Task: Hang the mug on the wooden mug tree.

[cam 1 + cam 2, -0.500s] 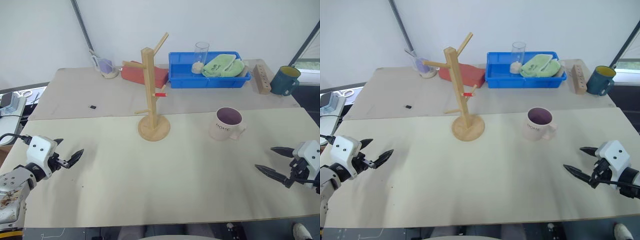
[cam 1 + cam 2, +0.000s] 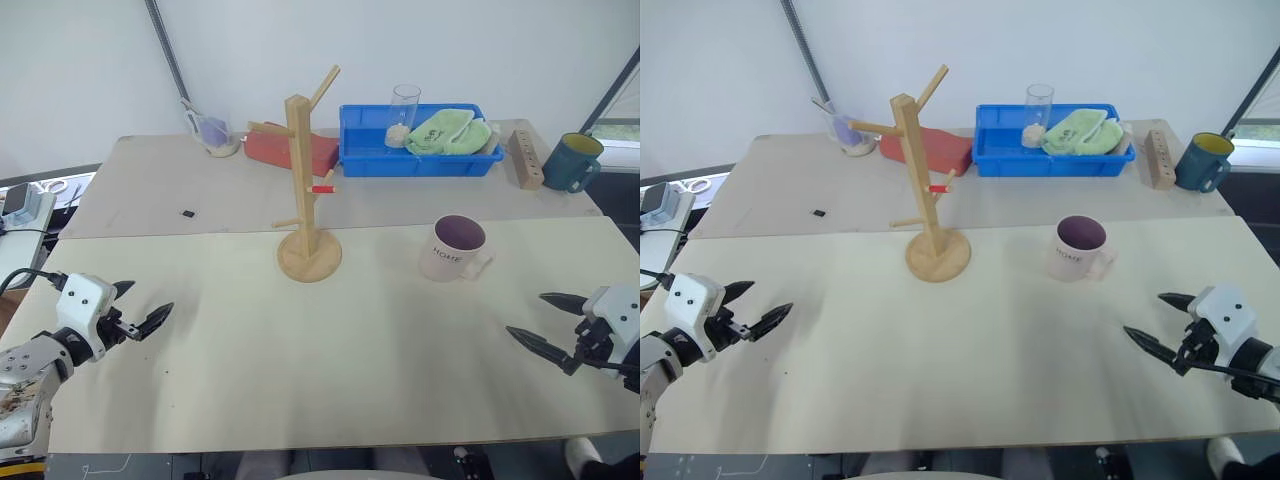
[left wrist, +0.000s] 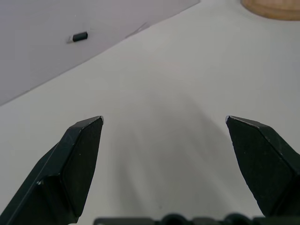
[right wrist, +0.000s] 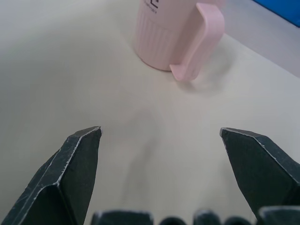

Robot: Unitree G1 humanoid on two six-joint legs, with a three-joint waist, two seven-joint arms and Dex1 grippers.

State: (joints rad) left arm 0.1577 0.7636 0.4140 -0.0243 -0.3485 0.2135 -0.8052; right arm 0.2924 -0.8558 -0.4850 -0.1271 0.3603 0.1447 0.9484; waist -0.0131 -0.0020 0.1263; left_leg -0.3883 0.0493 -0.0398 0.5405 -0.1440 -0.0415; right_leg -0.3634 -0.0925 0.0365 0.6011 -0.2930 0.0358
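The mug [image 2: 455,248], pale pink with a purple inside and black "HOME" lettering, stands upright on the table right of centre, its handle [image 4: 197,42] turned toward my right gripper. The wooden mug tree [image 2: 308,190] rises from a round base at the table's middle, with angled pegs and one red-tipped peg. My left gripper [image 2: 142,306] hovers open over the near left of the table, holding nothing. My right gripper [image 2: 541,320] is open near the right front edge, a short way from the mug, with nothing between its fingers.
Along the back stand a blue tray [image 2: 417,158] with a green cloth and a clear glass [image 2: 404,106], a red box [image 2: 285,148], a wooden block with holes [image 2: 525,158] and a dark teal mug [image 2: 570,162]. A small black item [image 2: 187,213] lies at the back left.
Both grippers stay open and about where they were. The mug and mug tree have not moved.
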